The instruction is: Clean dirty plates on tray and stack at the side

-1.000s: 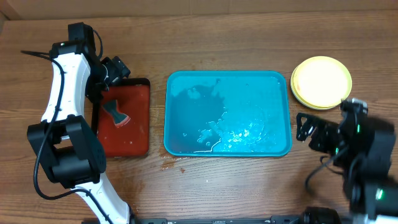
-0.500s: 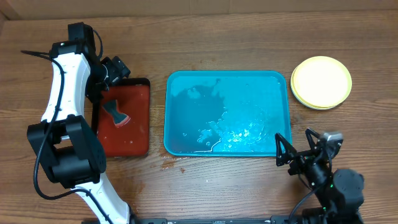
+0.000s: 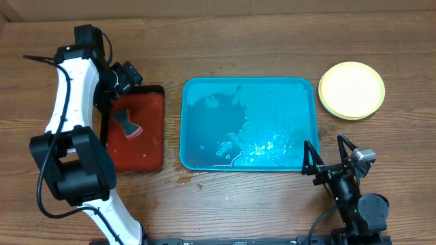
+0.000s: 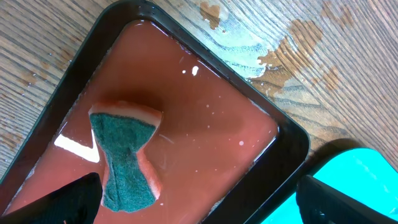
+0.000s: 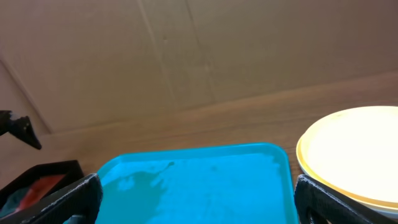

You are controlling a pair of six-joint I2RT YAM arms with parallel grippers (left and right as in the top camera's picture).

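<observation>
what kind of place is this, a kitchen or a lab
Likely a robot test bench, not a kitchen: two arms at a wooden table, cardboard behind it, and a staged set of wet blue tray, sponge and stacked plates.

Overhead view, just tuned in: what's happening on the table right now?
Nothing is being held. The large bright blue rectangular plastic tray holds only water, no plates. The pale yellow-green round plastic plates sit stacked on the table beside its far right corner. The green-and-pink sponge lies in the dark red black-rimmed tray, with the left gripper open above that tray's far end. The right gripper is open and empty near the blue tray's near right corner.
</observation>
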